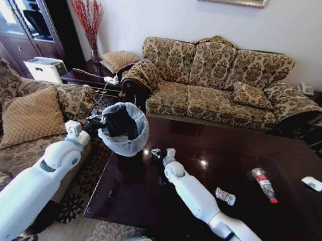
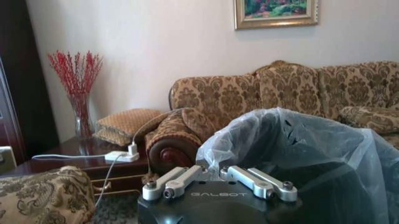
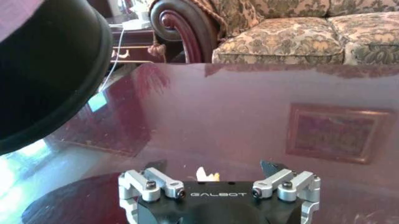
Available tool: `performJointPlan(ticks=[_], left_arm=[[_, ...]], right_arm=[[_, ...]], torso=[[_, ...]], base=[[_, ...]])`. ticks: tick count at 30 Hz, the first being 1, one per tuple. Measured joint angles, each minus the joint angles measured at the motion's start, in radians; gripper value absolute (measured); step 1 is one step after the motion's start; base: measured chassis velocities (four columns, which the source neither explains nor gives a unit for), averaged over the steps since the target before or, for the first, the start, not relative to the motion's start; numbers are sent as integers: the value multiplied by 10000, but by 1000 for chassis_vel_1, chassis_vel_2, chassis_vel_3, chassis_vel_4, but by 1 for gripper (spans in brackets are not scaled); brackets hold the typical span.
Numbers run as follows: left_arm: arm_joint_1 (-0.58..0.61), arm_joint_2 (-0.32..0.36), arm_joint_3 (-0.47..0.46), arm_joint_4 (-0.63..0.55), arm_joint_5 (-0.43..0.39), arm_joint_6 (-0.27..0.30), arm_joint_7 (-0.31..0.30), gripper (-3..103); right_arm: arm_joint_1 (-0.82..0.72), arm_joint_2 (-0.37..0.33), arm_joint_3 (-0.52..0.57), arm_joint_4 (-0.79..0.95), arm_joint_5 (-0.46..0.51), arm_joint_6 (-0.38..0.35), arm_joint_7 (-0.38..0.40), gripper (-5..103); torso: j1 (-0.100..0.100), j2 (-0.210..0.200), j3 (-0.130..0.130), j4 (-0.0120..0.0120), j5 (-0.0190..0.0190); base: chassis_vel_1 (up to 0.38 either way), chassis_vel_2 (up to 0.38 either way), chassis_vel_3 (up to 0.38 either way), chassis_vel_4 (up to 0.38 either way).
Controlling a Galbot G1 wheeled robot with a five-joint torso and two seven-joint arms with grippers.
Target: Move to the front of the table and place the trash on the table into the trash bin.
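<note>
The trash bin point(image 1: 126, 129), black with a pale plastic bag over its rim, hangs tilted over the left end of the table point(image 1: 205, 142). My left gripper point(image 1: 97, 126) is shut on its rim; in the left wrist view the bag point(image 2: 299, 154) bulges just past the gripper point(image 2: 215, 173). My right gripper point(image 1: 158, 153) is low over the table beside the bin, open, with a small white scrap point(image 3: 206, 175) between its fingers. The bin's black wall point(image 3: 50, 70) looms close to it. More trash lies to the right: a clear bottle point(image 1: 264, 184), a crumpled wrapper point(image 1: 225, 196) and a white wrapper point(image 1: 314, 183).
A patterned sofa point(image 1: 223, 81) stands behind the table and an armchair with a gold cushion point(image 1: 32, 115) to the left. A side table point(image 1: 87, 78) with a power strip and a vase of red twigs point(image 1: 89, 21) is at the back left.
</note>
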Motion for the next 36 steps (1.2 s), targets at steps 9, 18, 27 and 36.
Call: performJointPlan(ticks=[9, 18, 27, 36], left_arm=[[9, 85, -38, -102, -130, 0, 1, 3], [-64, 187, -34, -107, -297, 0, 5, 3], [-164, 280, 1, -121, -391, 0, 14, 3], [-191, 276, 58, -120, -458, 4, 43, 3]], right_arm=[[-146, -92, -159, 98, 113, -51, 11, 71], [-230, -68, -211, -130, -109, 111, -167, 33], [-244, -26, -294, -137, -103, 128, -139, 6], [-371, 70, 250, -15, -463, 191, 15, 0]], torso=[[0, 0, 0, 0, 0], [-2, 1, -3, -3, -2], [-1, 1, -1, -2, -1], [1, 0, 4, 6, 2]], base=[[0, 0, 0, 0], [0, 0, 0, 0], [0, 0, 0, 0], [0, 0, 0, 0]])
